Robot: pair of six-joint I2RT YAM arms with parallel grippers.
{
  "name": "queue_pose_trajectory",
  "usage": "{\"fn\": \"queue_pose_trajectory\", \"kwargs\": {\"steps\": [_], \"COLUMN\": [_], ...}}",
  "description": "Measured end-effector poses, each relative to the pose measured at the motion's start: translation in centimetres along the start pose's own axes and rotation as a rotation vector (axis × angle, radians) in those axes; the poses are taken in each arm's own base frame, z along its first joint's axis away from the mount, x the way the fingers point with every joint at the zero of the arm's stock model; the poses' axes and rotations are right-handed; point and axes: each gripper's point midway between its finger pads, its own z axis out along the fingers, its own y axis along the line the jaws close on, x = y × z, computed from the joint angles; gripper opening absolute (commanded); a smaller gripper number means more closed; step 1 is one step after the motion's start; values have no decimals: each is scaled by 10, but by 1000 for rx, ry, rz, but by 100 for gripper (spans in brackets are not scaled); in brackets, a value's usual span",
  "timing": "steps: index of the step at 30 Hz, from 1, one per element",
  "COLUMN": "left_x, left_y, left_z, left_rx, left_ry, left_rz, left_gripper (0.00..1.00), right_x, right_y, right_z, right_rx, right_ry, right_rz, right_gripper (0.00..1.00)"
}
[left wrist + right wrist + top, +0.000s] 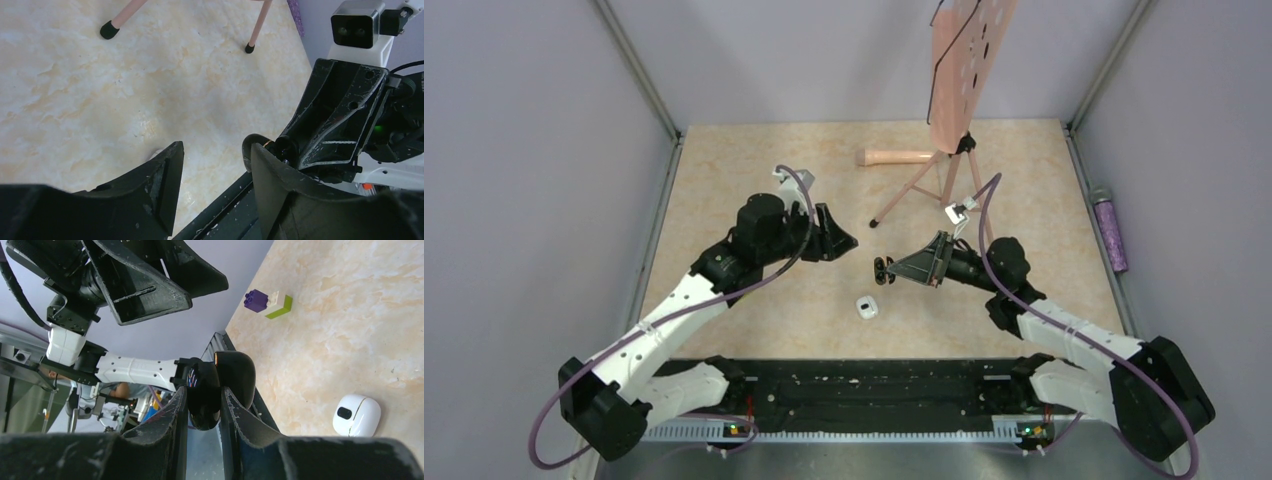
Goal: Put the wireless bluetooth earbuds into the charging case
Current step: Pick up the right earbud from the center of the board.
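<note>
Found glossy black clamshell charging case (235,372) clamped in right gripper (203,395), clear of beige marbled table (754,170). Noted left gripper (216,150) close beside, jaws parted, nothing seen between. Could not make out tiny black earbuds; judged insertion unconfirmed, likely outstanding.

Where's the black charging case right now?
The charging case is near the table's middle in the top view, pinched in the right gripper, with the left gripper just to its left and a small white object lying nearer the arm bases.
</note>
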Motion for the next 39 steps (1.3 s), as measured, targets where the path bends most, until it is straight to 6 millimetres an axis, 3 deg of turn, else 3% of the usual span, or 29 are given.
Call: {"fn": "queue_pose_trajectory", "kwargs": {"steps": [5,8,14,18,21,25,31,39], "left_x": [-3,-9,-51,-39,-25,-13,-6,-28], "left_y": [8,38,158,221,253,281,301,324], "left_z": [0,0,4,7,5,0,9,38], "left_rx": [-44,-186,-609,-810,-916,-1013,-1075,-1111], "left_ry": [-20,-34,-33,38,84,81,39,-82], "left_rz": [-15,-59,-243,-313,-361,-467,-596,-748], "left_gripper": [62,61,58,55,55,56,56,55], "right_x": [0,-1,-4,-5,-6,-7,-6,-6], "right_y": [-2,-2,-1,4,5,6,5,4], "right_z": [1,1,1,-1,-2,-2,-2,-2], "right_rx": [5,7,9,3,3,3,4,8], "right_ry": [0,-6,-21,-30,-33,-38,-36,-34], "right_rz": [8,11,14,7,6,4,14,28], "right_gripper": [0,0,0,0,0,0,0,0]}}
